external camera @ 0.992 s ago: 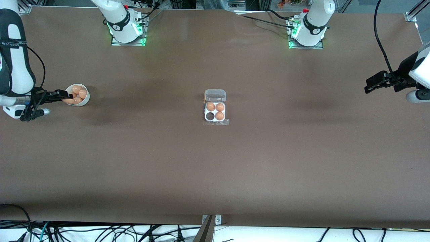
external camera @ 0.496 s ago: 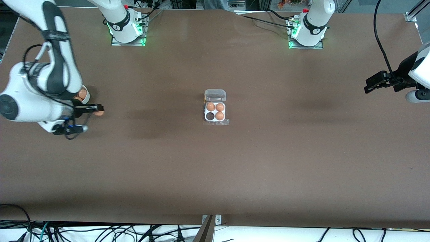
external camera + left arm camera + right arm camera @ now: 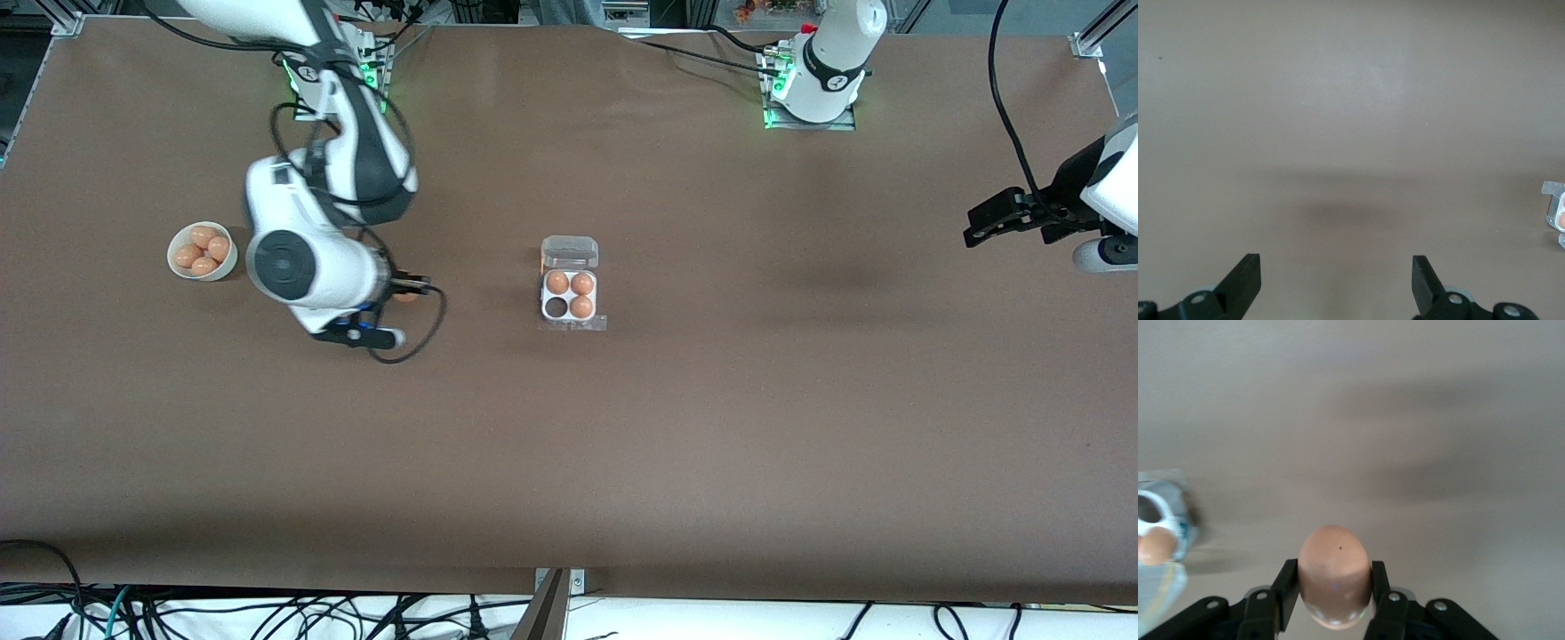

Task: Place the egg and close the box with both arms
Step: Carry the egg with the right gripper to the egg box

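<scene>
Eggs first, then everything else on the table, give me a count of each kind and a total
Eggs: 8 (3 in the box, 4 in the bowl, 1 egg in the right gripper)
Boxes: 1
Bowls: 1
Total: 10

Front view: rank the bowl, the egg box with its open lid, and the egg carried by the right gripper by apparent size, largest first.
1. Egg box, lid open.
2. Bowl, only slightly smaller, so this ranking is close.
3. Egg, clearly smallest; it is held in the air by the right gripper and partly hidden by its fingers.
</scene>
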You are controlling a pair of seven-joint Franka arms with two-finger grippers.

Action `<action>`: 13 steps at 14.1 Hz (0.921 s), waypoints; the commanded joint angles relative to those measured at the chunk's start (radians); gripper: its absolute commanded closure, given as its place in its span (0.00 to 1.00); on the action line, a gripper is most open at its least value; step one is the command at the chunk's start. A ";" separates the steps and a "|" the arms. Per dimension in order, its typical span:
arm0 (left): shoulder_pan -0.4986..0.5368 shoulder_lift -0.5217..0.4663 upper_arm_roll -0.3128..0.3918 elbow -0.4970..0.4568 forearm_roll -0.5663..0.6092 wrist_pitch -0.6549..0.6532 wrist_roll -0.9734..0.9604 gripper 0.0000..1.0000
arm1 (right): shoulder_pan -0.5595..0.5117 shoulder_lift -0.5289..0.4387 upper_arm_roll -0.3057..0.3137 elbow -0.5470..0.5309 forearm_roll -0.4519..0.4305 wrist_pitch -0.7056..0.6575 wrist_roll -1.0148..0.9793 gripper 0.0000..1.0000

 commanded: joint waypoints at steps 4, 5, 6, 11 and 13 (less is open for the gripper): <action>-0.001 0.007 -0.001 0.023 0.018 -0.021 0.021 0.00 | 0.081 0.206 0.038 0.260 0.069 -0.013 0.174 0.64; -0.001 0.007 -0.001 0.023 0.018 -0.021 0.021 0.00 | 0.081 0.227 0.058 0.289 0.069 0.007 0.193 0.64; -0.001 0.007 -0.001 0.023 0.018 -0.021 0.021 0.00 | 0.081 0.243 0.078 0.306 0.069 0.036 0.218 0.64; -0.003 0.007 -0.001 0.023 0.018 -0.021 0.021 0.00 | 0.080 0.287 0.141 0.315 0.072 0.151 0.238 0.64; -0.001 0.007 -0.001 0.023 0.018 -0.021 0.021 0.00 | 0.080 0.309 0.156 0.315 0.086 0.196 0.238 0.64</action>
